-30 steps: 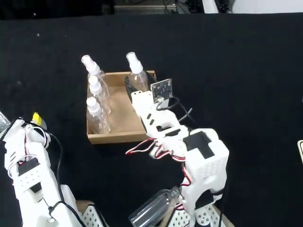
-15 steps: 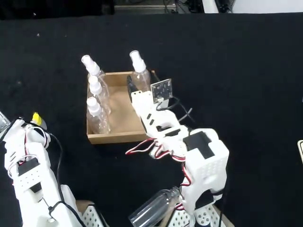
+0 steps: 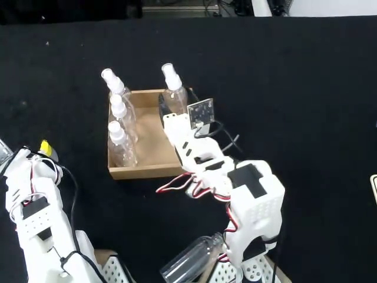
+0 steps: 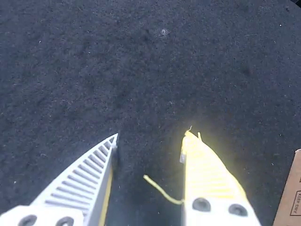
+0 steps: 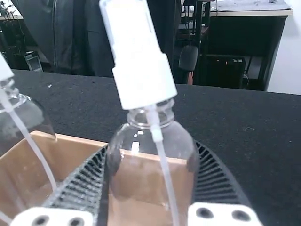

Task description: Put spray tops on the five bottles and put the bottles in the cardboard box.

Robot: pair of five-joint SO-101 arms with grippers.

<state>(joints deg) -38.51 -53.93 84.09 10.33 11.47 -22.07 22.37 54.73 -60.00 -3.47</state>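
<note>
- Looking at your black desk (image 3: pixel 306 118), you see the cardboard box (image 3: pixel 154 158) holding three bottles (image 3: pixel 123 118) along one wall.
- Your right fingers (image 5: pixel 80 183) are loosely around a fourth bottle (image 5: pixel 150 141) at the box's corner.
- Your left fingers (image 4: pixel 207 174) are apart over bare desk.

A black, felt-like cloth (image 3: pixel 306 88) covers the whole table, flecked here and there with pale specks of lint. Past the table's far edge stands a dark desk (image 5: pixel 244 33) with a pale top, and a white wall (image 5: pixel 289 56) lies to its right. Dark fabric (image 5: pixel 66 33) hangs at the far left. Cables (image 3: pixel 231 7) lie just beyond the far edge.
</note>
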